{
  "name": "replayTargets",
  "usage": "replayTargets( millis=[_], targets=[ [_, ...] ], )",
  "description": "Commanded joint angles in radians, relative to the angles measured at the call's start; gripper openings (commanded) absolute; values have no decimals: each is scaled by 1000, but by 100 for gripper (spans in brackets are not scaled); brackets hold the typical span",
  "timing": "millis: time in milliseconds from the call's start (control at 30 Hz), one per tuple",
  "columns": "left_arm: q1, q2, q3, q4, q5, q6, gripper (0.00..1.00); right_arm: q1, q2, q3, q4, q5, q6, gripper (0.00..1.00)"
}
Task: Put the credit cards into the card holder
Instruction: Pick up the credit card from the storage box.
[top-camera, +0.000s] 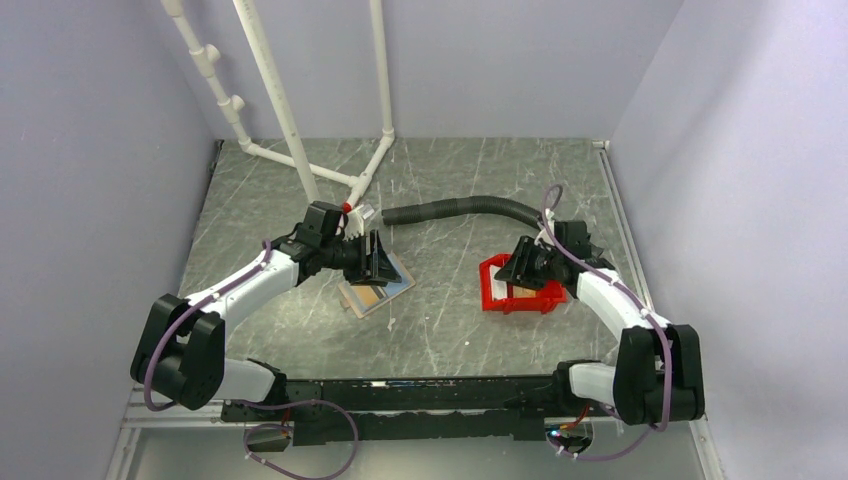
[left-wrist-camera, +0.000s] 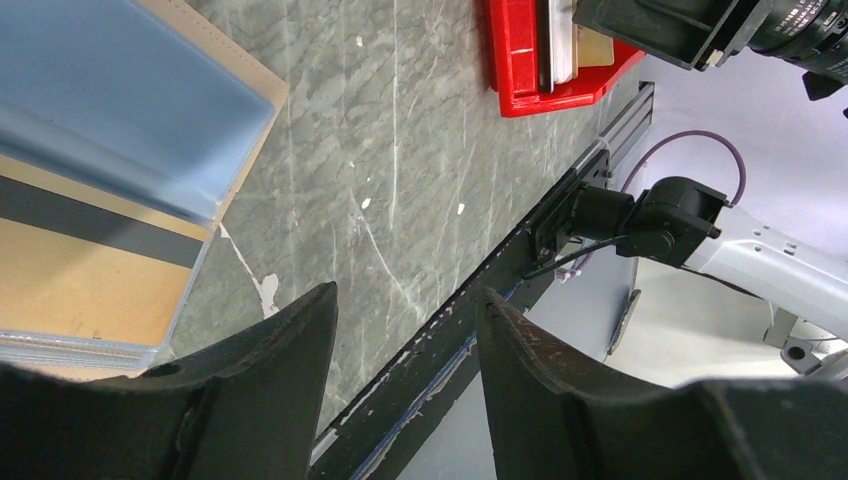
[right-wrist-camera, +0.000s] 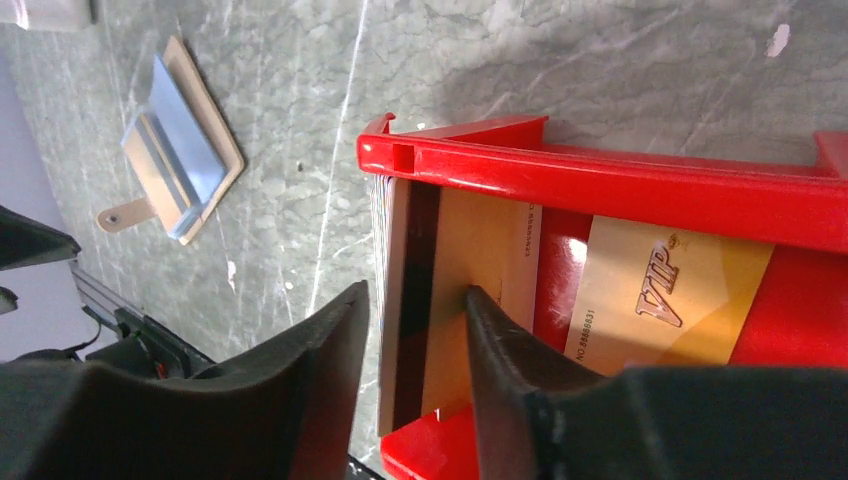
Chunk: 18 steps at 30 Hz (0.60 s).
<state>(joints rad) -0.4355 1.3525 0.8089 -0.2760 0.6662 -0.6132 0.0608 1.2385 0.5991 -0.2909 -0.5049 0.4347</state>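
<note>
The tan card holder (top-camera: 380, 290) lies open on the marble table, its shiny bluish pocket (left-wrist-camera: 120, 110) up and a tan-orange card with a dark stripe (left-wrist-camera: 70, 300) in it. My left gripper (top-camera: 378, 258) hovers at its far edge, jaws open and empty (left-wrist-camera: 405, 300). The red bin (top-camera: 520, 292) holds the credit cards: a tan card with a black stripe (right-wrist-camera: 480, 260) stands on edge by the bin wall, and a gold VIP card (right-wrist-camera: 670, 290) lies flat. My right gripper (right-wrist-camera: 415, 290) is open, its jaws straddling the standing card, with one fingertip (right-wrist-camera: 475, 300) touching it.
A black corrugated hose (top-camera: 460, 208) lies behind the bin. A white pipe frame (top-camera: 290, 130) stands at the back left. A black rail (top-camera: 420, 390) runs along the near table edge. The card holder also shows far left in the right wrist view (right-wrist-camera: 180, 150).
</note>
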Motion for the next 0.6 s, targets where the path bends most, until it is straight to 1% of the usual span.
replayTargets(
  millis=[0, 200, 333, 500, 567],
  targets=[
    [-4, -4, 47, 14, 27, 12, 59, -6, -39, 25, -2, -27, -8, 37],
    [-4, -6, 52, 6, 25, 15, 59, -13, -34, 19, 12, -32, -5, 18],
    [-4, -10, 56, -4, 22, 16, 59, -14, -44, 31, -7, -15, -11, 11],
    [-4, -5, 83, -19, 19, 30, 59, -14, -117, 106, -124, 132, -42, 1],
    [-4, 5, 94, 0, 42, 19, 59, -7, -158, 147, -171, 195, -49, 0]
  ],
)
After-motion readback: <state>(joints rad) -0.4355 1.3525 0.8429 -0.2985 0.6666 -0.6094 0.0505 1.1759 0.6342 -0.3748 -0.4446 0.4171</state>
